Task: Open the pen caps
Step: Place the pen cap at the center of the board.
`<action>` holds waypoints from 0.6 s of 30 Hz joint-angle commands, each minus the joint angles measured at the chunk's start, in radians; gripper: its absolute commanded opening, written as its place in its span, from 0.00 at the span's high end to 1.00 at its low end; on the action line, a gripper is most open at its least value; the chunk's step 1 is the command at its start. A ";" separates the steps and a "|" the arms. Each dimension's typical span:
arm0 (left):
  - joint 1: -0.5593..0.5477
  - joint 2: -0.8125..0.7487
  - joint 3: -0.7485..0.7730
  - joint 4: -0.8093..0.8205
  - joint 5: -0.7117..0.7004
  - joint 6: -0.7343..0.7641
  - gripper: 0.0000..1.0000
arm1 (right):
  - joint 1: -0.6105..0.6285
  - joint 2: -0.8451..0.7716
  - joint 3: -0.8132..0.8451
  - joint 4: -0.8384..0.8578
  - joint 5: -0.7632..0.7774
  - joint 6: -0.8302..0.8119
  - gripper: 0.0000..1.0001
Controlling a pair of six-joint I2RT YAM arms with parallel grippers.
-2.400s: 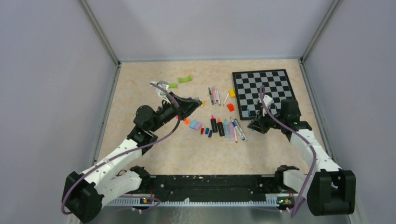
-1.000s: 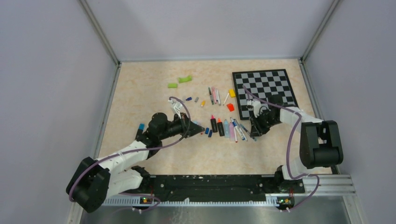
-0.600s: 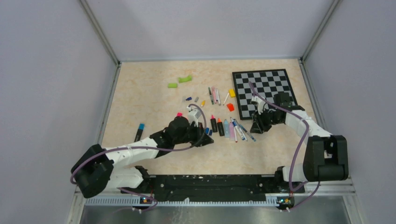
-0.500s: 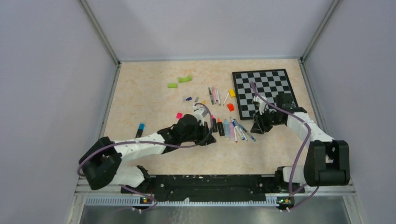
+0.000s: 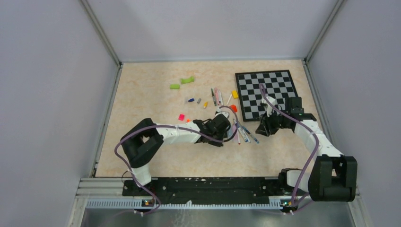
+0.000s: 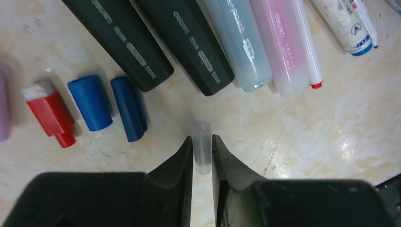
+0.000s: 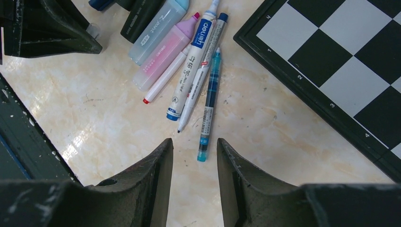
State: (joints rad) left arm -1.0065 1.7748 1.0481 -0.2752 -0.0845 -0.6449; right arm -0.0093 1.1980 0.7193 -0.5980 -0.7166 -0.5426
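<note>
Inside barely-open left gripper (image 6: 202,141), clear cap (image 6: 203,153)

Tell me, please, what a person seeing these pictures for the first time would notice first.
The black-and-white chessboard at the far right of the table draws the eye first, with a row of pens lying to its left in the middle. Then comes the left gripper, low over the table, with a small clear cap between its jaws, next to two loose blue caps and a red cap.
</note>
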 commanded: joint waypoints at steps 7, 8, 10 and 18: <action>-0.003 0.047 0.142 -0.155 -0.160 0.091 0.61 | -0.028 -0.032 0.000 0.021 -0.032 -0.026 0.62; -0.003 0.039 0.146 -0.159 -0.167 0.098 0.60 | -0.030 -0.033 -0.001 0.021 -0.033 -0.026 0.62; -0.004 0.011 0.157 -0.170 -0.164 0.112 0.60 | -0.036 -0.035 -0.002 0.020 -0.037 -0.029 0.62; -0.001 -0.272 0.053 -0.117 -0.217 0.217 0.59 | -0.050 -0.056 0.000 0.009 -0.076 -0.045 0.62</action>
State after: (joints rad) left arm -1.0088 1.6997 1.1496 -0.4366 -0.2306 -0.4992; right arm -0.0444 1.1824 0.7189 -0.5961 -0.7414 -0.5579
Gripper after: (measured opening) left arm 0.399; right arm 0.383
